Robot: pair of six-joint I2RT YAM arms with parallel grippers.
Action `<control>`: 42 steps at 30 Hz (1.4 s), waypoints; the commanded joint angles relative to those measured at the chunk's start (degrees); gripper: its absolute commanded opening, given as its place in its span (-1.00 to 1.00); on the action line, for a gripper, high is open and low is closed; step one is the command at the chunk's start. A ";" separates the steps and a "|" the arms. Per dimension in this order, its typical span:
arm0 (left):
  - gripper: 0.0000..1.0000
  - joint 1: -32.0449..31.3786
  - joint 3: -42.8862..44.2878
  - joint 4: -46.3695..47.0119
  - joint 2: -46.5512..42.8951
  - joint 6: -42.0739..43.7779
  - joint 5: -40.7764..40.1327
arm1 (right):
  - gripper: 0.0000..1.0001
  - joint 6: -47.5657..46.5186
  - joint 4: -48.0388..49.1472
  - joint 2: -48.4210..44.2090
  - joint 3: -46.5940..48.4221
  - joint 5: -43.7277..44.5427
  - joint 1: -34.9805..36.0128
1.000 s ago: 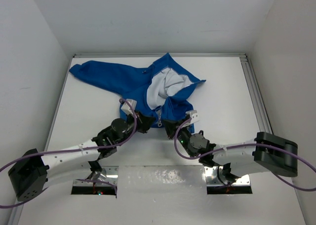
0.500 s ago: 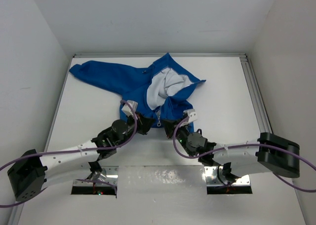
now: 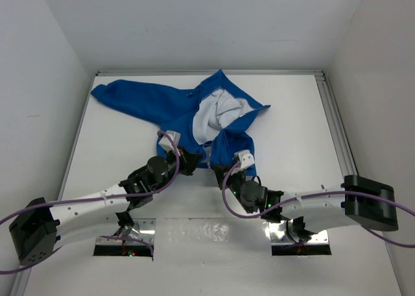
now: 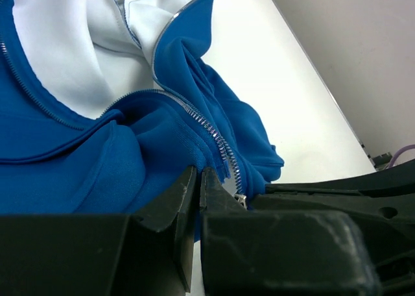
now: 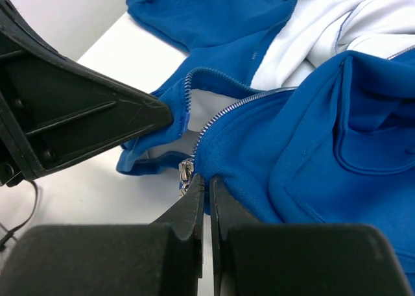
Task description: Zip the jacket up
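Shift: right claw is edging slightly toward the near side of the table since a second ago. The left claw is barely changing.
Jacket: royal-blue jacket is lying open at the far centre of the tabletop, with its grey-white lining showing and one sleeve trailing left.
Claws: both are pressing together, each pinching a bottom corner of a front panel. The right one's hold is looking thin.
Risk: zipper slider is hanging ungripped just beside the right fingertips. The hem could be slipping free, or the teeth rows failing to mate, if the panels are pulled askew.
Obstacles: the claws are crowding each other. A purple cable is looping by the right wrist, and bunched folds are hiding the upper zipper.
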 commanded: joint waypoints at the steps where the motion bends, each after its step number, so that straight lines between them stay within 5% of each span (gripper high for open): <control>1: -1.00 -0.82 2.91 1.05 -1.20 1.72 -1.22 | -1.00 -1.92 -0.38 -1.46 2.93 3.28 0.72; 42: -1.00 -7.41 2.74 1.22 -0.76 3.48 -10.44 | -1.00 -4.38 -5.49 1.08 7.68 7.07 1.77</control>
